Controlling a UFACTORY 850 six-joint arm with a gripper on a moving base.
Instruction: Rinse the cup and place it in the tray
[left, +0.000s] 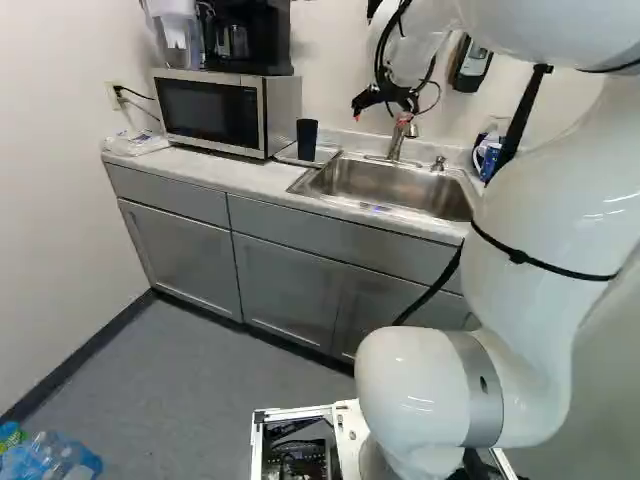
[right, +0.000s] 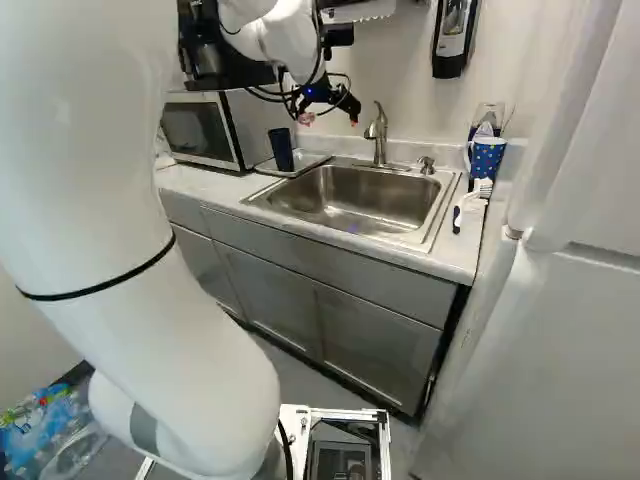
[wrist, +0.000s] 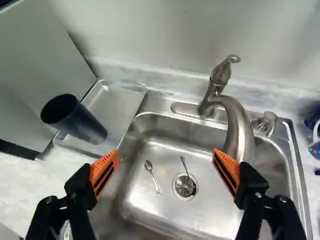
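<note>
Cup (wrist: 77, 120), one, dark, standing upright in the tray (wrist: 117, 105) at its microwave side, mouth upward. Gripper (wrist: 165, 160), one, black, released: fingers wide apart above the sink (wrist: 215, 205), orange pads (wrist: 105, 172) facing each other, nothing between them. Faucet (wrist: 241, 132), one, its spout curving down near one finger; no water seen running. Step in hand, as judged: the placing looks complete, though whether the cup is rinsed cannot be told from its outside. If it is, the arm does best to lift straight up and away, fingers parted, leaving the cup untouched. If rinsing is wanted, the claw should come down around the cup's wall, close gently below the lip and raise it clear of the tray's edge before crossing to the spout. Hindrances: the microwave (left: 212, 112), close beside the cup, limits room for a finger on that side; the faucet could catch a finger during a sideways sweep. Further stock: one spoon (wrist: 156, 185) on the sink floor; a second slim utensil (wrist: 185, 167) reaching over the drain (wrist: 185, 186); a patterned blue mug (right: 487, 158) and a brush (right: 472, 203) on the counter, beyond the sink from the tray.
</note>
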